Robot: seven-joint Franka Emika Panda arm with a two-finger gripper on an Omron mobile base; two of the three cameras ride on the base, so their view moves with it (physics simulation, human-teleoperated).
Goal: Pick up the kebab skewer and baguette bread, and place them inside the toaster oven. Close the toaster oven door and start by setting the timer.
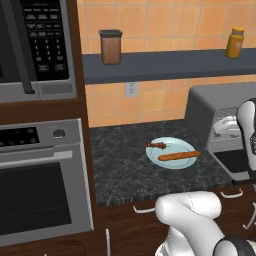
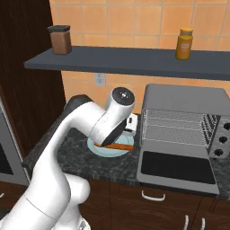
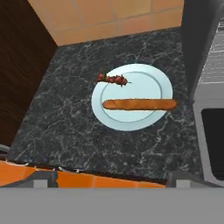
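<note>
A pale blue plate (image 3: pixel 131 120) on the dark stone counter holds both foods. The kebab skewer (image 3: pixel 113 79), short with dark red chunks, lies at the plate's far edge. The long orange-brown baguette bread (image 3: pixel 139 104) lies across the plate's middle, also seen from the left base (image 1: pixel 179 156). My gripper (image 3: pixel 111 180) hovers well above the plate, open, with nothing between its widely spread fingertips (image 3: pixel 46 179). To the right of the plate stands the grey toaster oven (image 2: pixel 184 96), its wire rack (image 2: pixel 173 128) exposed. The toaster oven door (image 2: pixel 175 168) lies folded down flat.
The microwave (image 1: pixel 45 35) and the built-in wall oven (image 1: pixel 40 195) fill the tall cabinet left of the counter. A shelf (image 2: pixel 126 63) over the counter carries a brown canister (image 2: pixel 60 39) and a yellow bottle (image 2: pixel 184 43). Knobs (image 2: pixel 220 139) sit on the toaster oven's right side.
</note>
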